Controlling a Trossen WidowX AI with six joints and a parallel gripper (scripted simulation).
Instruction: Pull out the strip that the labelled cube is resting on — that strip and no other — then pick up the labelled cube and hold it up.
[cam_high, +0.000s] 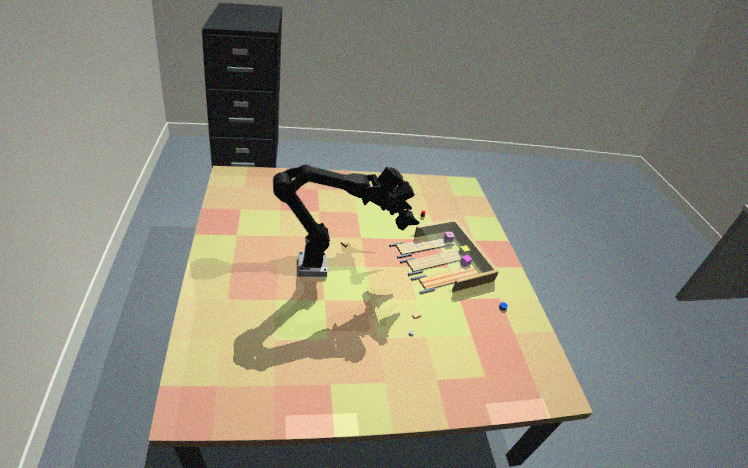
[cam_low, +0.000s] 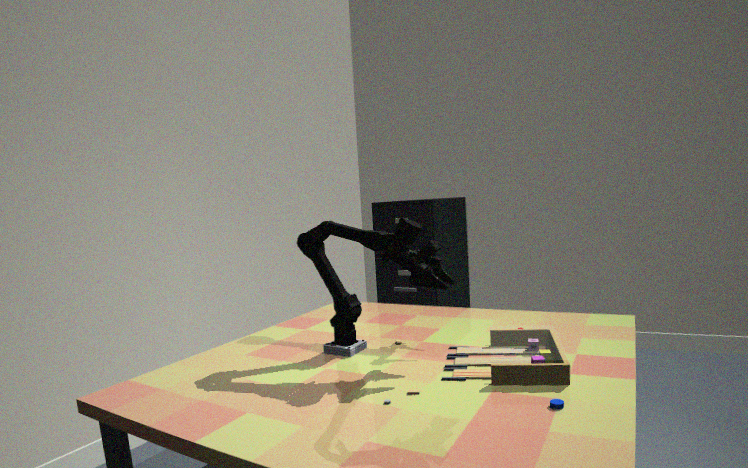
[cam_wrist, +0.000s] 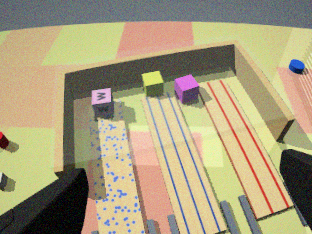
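Observation:
My gripper (cam_high: 411, 216) (cam_low: 447, 278) (cam_wrist: 186, 170) is open and empty, high above the near side of the tray. The labelled cube (cam_high: 449, 236) (cam_low: 532, 341) (cam_wrist: 102, 102), pink-purple with a "W", sits at the far end of the blue-dotted strip (cam_high: 421, 246) (cam_wrist: 117, 175), on the wrist view's left. The blue-lined strip (cam_high: 430, 261) (cam_wrist: 177, 155) is in the middle, the red-lined strip (cam_high: 441, 280) (cam_wrist: 245, 145) on the right. A yellow-green cube (cam_high: 465, 248) (cam_wrist: 152, 83) and a magenta cube (cam_high: 466, 259) (cam_low: 537, 358) (cam_wrist: 186, 88) are near their far ends.
The open-fronted tray (cam_high: 475, 281) (cam_low: 529, 374) (cam_wrist: 150, 65) walls in the cubes. Grey bars flank the strips' near ends. A red piece (cam_high: 423, 213) (cam_wrist: 3, 140) lies left of the tray, a blue disc (cam_high: 503, 305) (cam_low: 556, 403) (cam_wrist: 296, 66) right of it. A dark cabinet (cam_high: 242, 82) stands behind the table.

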